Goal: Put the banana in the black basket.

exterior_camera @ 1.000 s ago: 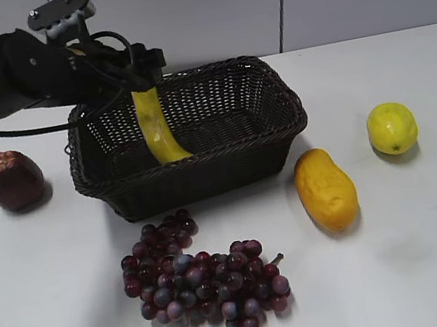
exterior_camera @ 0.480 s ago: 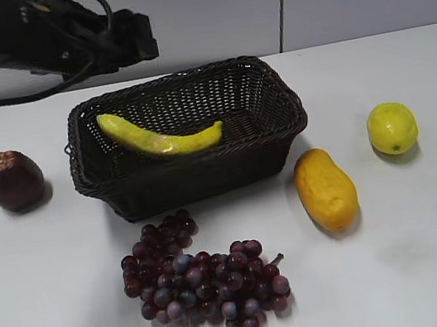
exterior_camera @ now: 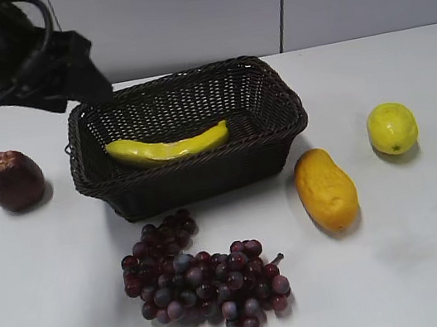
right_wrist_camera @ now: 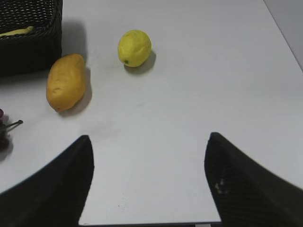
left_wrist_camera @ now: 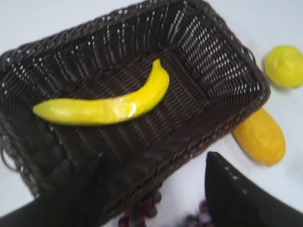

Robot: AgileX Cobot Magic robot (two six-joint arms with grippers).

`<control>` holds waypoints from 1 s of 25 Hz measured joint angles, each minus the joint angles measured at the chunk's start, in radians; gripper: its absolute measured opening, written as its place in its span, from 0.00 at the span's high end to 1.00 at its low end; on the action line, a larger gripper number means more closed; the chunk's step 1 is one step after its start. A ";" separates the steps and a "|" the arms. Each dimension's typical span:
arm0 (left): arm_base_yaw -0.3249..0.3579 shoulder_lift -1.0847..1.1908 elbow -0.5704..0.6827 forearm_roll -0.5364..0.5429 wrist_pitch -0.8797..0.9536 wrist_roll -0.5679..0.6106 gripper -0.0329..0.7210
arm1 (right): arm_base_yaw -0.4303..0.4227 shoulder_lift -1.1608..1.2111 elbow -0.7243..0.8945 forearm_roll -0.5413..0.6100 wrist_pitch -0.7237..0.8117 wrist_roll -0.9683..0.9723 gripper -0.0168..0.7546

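Observation:
The yellow-green banana (exterior_camera: 169, 146) lies flat on the floor of the black basket (exterior_camera: 282, 115). It also shows in the left wrist view (left_wrist_camera: 106, 106), lying lengthwise in the basket (left_wrist_camera: 222, 61). My left gripper (left_wrist_camera: 154, 163) is open and empty, raised above the basket's far-left rim; in the exterior view the left arm (exterior_camera: 61, 72) hangs over the basket's back-left corner. My right gripper (right_wrist_camera: 149, 142) is open and empty over bare table, right of the basket (right_wrist_camera: 28, 52).
A dark red apple (exterior_camera: 14, 179) sits left of the basket. A bunch of purple grapes (exterior_camera: 200, 280) lies in front of it. An orange-yellow mango (exterior_camera: 325, 189) and a yellow lemon (exterior_camera: 391, 128) lie to the right.
The left gripper let go of the banana, which fell from upright to lying flat in the basket. The left arm has pulled up and back to the left.

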 joint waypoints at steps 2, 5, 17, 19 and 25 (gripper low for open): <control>0.018 -0.033 0.000 0.032 0.072 -0.001 0.15 | 0.000 0.000 0.000 0.000 0.000 0.000 0.22; 0.063 -0.078 0.000 0.083 0.150 -0.017 0.16 | 0.000 0.000 0.000 0.000 0.000 0.000 0.22; 0.412 -0.327 0.156 0.198 0.317 -0.034 0.17 | 0.000 0.000 0.000 0.000 0.000 0.000 0.22; 0.450 -0.396 0.213 0.195 0.308 -0.034 0.17 | 0.000 0.000 0.000 0.000 0.000 0.000 0.22; 0.492 -0.679 0.392 0.201 0.254 -0.034 0.17 | 0.000 0.000 0.000 0.000 0.000 0.000 0.22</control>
